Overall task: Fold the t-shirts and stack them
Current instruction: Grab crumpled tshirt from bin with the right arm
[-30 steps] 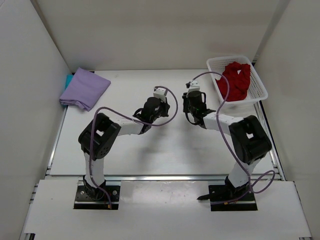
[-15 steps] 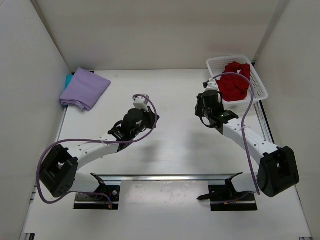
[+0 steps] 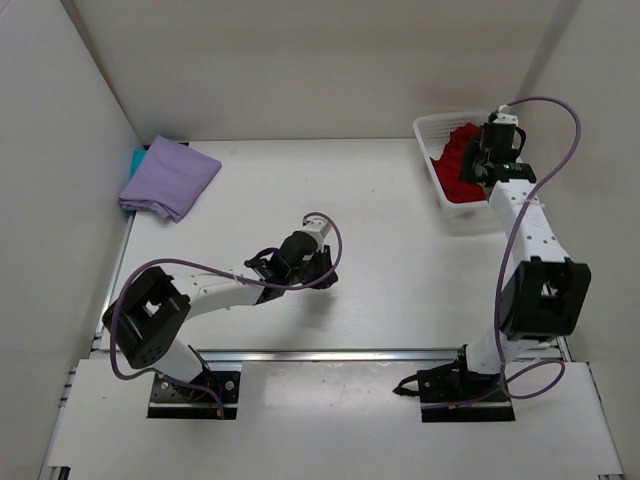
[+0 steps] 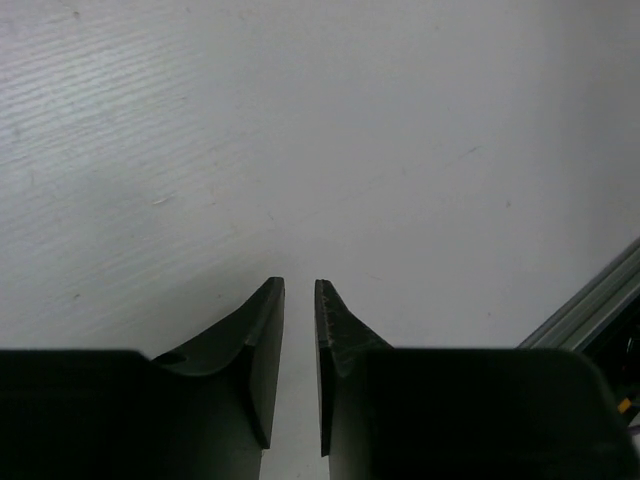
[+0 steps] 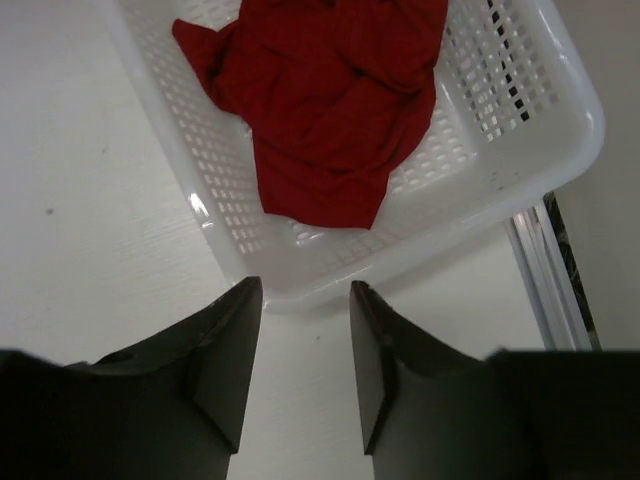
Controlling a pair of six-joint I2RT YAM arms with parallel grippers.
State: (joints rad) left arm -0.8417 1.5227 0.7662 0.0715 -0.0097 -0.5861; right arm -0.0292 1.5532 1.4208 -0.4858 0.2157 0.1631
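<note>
A deep red t-shirt (image 3: pixel 458 168) (image 5: pixel 330 90) lies crumpled in the white mesh basket (image 3: pixel 448 122) (image 5: pixel 560 110) at the back right. A folded lavender t-shirt (image 3: pixel 168 178) rests at the back left on a teal t-shirt (image 3: pixel 136 160), of which only an edge shows. My right gripper (image 3: pixel 479 167) (image 5: pixel 305 290) hovers by the basket's near rim, open, with nothing between its fingers. My left gripper (image 3: pixel 318 263) (image 4: pixel 299 285) sits low over bare table near the middle. Its jaws are a narrow gap apart and hold nothing.
White walls enclose the table on the left, back and right. A metal rail (image 3: pixel 330 352) runs along the near edge, and another rail (image 5: pixel 545 270) runs beside the basket on the right.
My right arm rose and swung right to the basket and its jaws opened partway. My left arm shifted nearer, its jaws closing and then parting slightly.
</note>
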